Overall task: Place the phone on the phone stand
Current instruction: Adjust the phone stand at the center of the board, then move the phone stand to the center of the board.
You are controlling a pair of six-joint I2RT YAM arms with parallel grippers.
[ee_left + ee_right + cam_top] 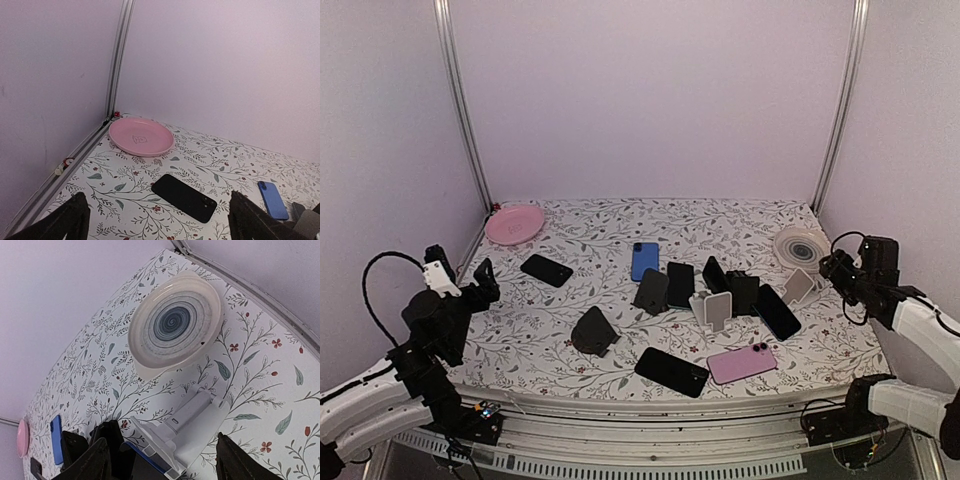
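Observation:
Several phones lie on the floral table: a black phone [546,269] at the left, also in the left wrist view [184,197], a blue phone [643,260], a pink phone [741,362] and a black one [671,371] at the front. White phone stands stand at the centre [716,309] and at the right [800,285]; the right one is also in the right wrist view [192,427]. A black stand [593,331] sits front centre. My left gripper [483,280] is open and empty above the left edge. My right gripper [832,270] is open and empty, just right of the right white stand.
A pink plate [514,223] sits at the back left corner, also in the left wrist view [141,136]. A swirl-patterned plate [801,244] sits at the back right, also in the right wrist view [174,326]. More dark phones and stands [740,291] cluster mid-table. Metal rails edge the enclosure.

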